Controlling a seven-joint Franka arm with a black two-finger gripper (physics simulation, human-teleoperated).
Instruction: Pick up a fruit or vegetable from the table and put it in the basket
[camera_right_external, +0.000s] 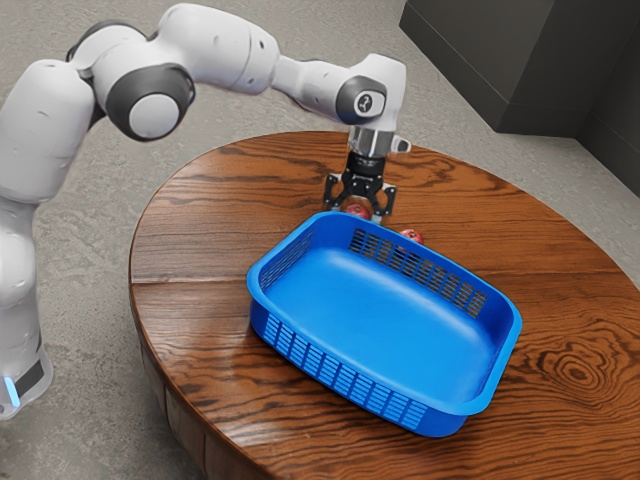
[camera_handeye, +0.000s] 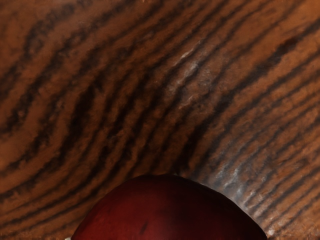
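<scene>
Fruit (camera_right_external: 357, 211): red, on the table (camera_right_external: 195, 250), behind the basket (camera_right_external: 380, 320) and close to its far wall. Hazard: off-centre closing, causing it to squirt out or roll.

Jaws (camera_right_external: 360, 198): spread, one to each side of the fruit, apparently not pinching it. Hazard: lowered too far, the tips could scrape the table; closed too high, they could slip off the round skin.

Second fruit (camera_right_external: 411, 236): red, just beside the basket's far wall, near the first. Hazard: a knock from a sideways sweep, sending it rolling.

Basket: blue, upright, slotted walls, raised rim. Hazard: too low a carry, catching the rim and shoving or tipping the basket.

Edges and room. Exterior view's left: the table's curved edge, a band of bare wood before the basket. Centre: tight, the rim close by the jaws; straight up looks the safest exit. Basket interior: empty, ample for a low release. Exterior view's right: wide bare wood; dark cabinet (camera_right_external: 480, 60) well beyond the table.
</scene>
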